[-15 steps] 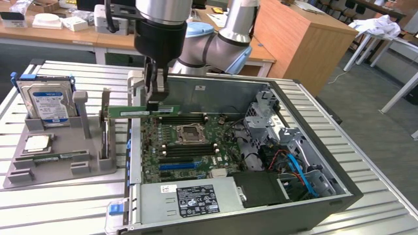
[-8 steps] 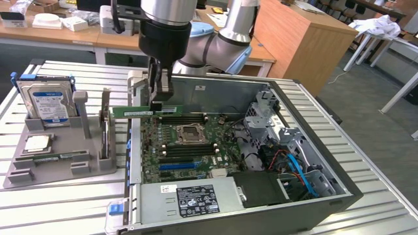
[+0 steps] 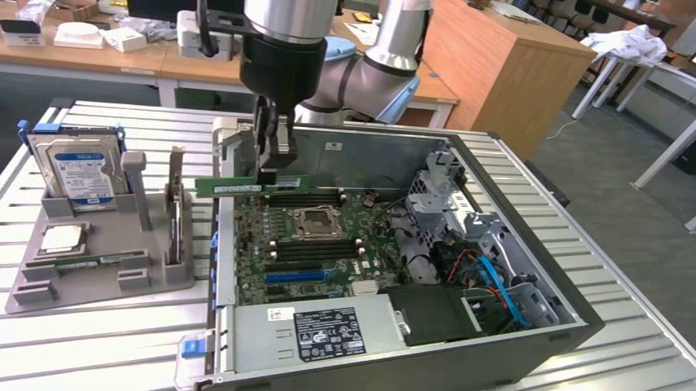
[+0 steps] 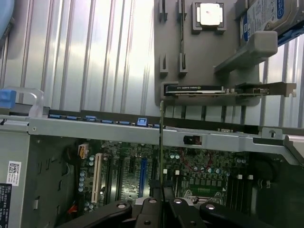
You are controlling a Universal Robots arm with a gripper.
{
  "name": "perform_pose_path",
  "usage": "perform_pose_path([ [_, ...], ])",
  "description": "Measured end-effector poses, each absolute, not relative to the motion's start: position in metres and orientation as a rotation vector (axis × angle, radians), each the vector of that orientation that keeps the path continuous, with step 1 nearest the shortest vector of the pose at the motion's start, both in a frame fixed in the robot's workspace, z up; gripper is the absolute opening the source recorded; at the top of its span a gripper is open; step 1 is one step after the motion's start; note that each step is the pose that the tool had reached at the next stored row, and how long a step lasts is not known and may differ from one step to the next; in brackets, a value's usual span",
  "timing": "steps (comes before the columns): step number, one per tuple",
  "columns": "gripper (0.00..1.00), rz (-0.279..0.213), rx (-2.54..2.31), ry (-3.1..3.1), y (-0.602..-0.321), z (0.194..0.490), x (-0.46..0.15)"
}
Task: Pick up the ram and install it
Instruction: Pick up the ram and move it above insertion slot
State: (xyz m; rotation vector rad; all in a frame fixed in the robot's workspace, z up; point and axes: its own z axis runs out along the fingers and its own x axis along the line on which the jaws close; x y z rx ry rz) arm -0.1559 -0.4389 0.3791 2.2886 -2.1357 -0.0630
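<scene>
Above the motherboard [image 3: 310, 244], hand [image 3: 276, 173] clamps the ram [image 3: 231, 187], edge-on in wrist view

Green ram [image 3: 231, 187] — level, on edge, gripped above motherboard [image 3: 253, 244]

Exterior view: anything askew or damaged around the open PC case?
Nothing stands out. The tool holds the ram level above the case; the hard drive sits in its holder.

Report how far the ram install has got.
Done: the ram is picked up. In hand: the gripper is shut on it, holding it level above the motherboard inside the open case. Left: it is not yet seated in the memory slots beside the CPU socket.
</scene>
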Motion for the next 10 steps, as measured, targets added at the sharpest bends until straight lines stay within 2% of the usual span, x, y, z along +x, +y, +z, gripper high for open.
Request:
perform_pose_path([
  [10,0.12,-0.063,2.289,-2.136,-0.439,0.379,-0.144],
])
